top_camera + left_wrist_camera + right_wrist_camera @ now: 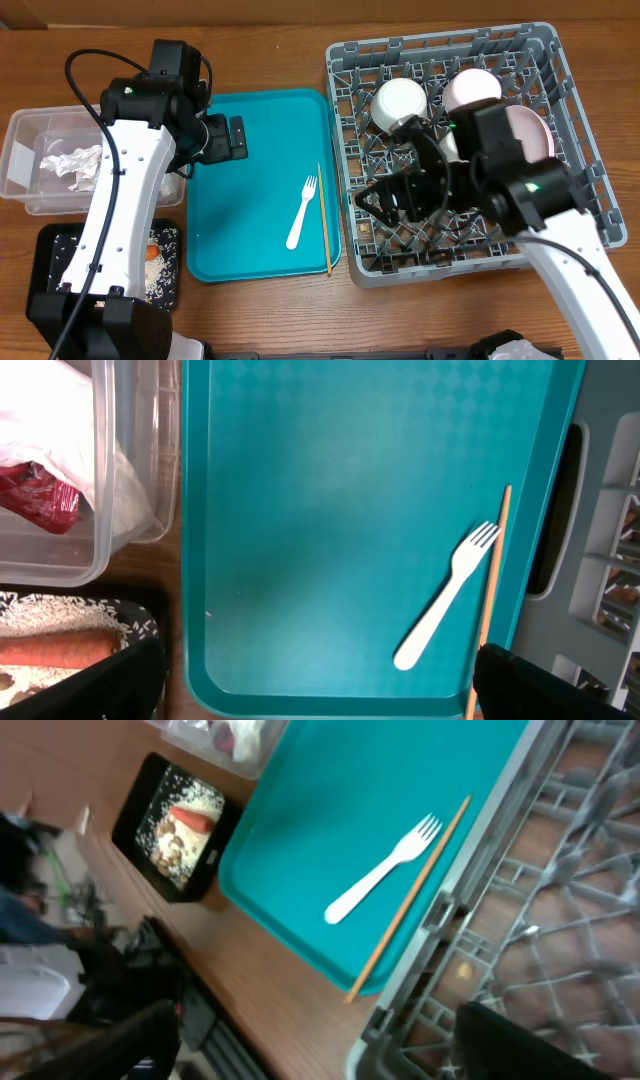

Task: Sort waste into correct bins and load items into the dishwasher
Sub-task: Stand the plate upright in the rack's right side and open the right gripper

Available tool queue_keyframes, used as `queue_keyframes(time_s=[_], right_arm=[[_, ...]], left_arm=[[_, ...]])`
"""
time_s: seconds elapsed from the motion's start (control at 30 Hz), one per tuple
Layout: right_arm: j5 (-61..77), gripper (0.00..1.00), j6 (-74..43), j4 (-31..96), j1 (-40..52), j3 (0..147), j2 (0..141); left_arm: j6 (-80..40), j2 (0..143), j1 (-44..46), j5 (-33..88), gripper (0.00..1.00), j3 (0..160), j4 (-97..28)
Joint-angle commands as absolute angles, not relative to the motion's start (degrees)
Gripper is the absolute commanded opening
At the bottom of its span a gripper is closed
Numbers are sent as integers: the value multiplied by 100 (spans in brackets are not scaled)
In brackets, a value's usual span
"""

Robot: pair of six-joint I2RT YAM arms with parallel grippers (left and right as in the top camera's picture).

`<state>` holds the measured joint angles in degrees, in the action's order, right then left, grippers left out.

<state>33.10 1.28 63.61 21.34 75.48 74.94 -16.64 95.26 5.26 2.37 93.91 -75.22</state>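
Overhead: the fork [301, 212] and chopstick [324, 218] lie side by side on the right of the teal tray [250, 250]. A white bowl [400, 100], pink bowl [470, 88] and plate [530, 130] sit at the far side of the rack [560, 60]. The left end effector [235, 138] hovers over the teal tray's far left, and the right end effector [385, 195] over the rack's left part.

Left wrist: the fingers are wide apart and empty. At left, the tub [100, 510] holds a wrapper [40, 495], and the black tray [150, 610] holds a carrot [55, 650] and rice [60, 615].

Right wrist: the fingers are apart, gripping nothing.

The waste looks binned, so work in the rack seems the step in hand. Next, the right end effector moves deeper into the rack, then closes there
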Motion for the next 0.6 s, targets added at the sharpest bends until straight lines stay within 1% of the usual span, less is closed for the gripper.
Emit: queue_keyframes(time_s=[0.0,0.03,0.07,0.1,0.13,0.17,0.2,0.23,0.4,0.57], right_arm=[[2497,83,-685,6320,2423,7609,7900],[2123,79,-915,6272,2567,7609,8040],[1883,73,-1103,6217,2679,7609,8141],[1603,64,-1374,6121,2832,7609,8281],[1361,61,-1619,6014,2974,7609,8407],[1133,53,-1837,5894,3114,7609,8536],[891,40,-2082,5769,3251,7609,8676],[725,36,-2252,5693,3350,7609,8772],[-204,37,-2858,5465,3785,7609,9258],[-381,39,-3022,5336,3918,7609,9660]], left_arm=[[-1785,9439,565,298,100,9494,-7522],[-1785,9439,565,298,100,9494,-7522],[-1785,9439,565,298,100,9494,-7522],[-1785,9439,565,298,100,9494,-7520],[-1785,9439,565,296,100,9494,-7518],[-1785,9439,565,296,100,9494,-7518],[-1785,9439,565,296,100,9494,-7516],[-1785,9439,565,296,100,9494,-7516],[-1785,9439,565,294,100,9494,-7516],[-1785,9439,565,296,100,9494,-7516]])
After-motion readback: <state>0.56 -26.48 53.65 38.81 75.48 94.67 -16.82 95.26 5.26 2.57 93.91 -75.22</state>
